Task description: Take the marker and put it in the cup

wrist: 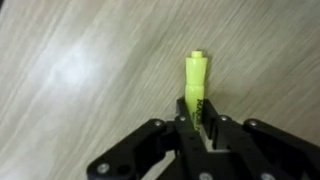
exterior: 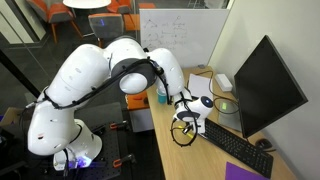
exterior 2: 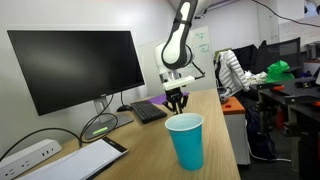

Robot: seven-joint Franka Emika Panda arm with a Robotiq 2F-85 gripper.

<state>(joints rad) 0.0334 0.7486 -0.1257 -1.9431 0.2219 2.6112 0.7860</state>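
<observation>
Because the jaws are drawn narrow around only the middle of the marker (wrist: 196, 80), as the wrist view shows, the hold looks short, and that is where I judge the main risk lies: the marker juts out on both sides of the gripper (wrist: 201, 113), so a quick swing of the arm could make it pivot or slide out between the pads. The marker is a short, thin stick of bright yellow-green plastic with a narrower stepped tip, lying along the line of the jaws over the pale wood-grain desk (wrist: 80, 70). Whether it is clear of the surface or touching it cannot be told from these pictures. In an exterior view the gripper (exterior 2: 177, 100) hangs low over the far part of the desk, just right of the black keyboard (exterior 2: 150, 110), while the blue cup (exterior 2: 186, 145) stands upright and open-mouthed at the near end, well apart from it. The marker itself is too small to make out there. The cup looks light and appears empty, so a second hazard is a jaw or the marker's tip knocking its rim and toppling it. Letting go with the marker tilted, or off to one side of the opening, could bounce it off the rim onto the desk.
</observation>
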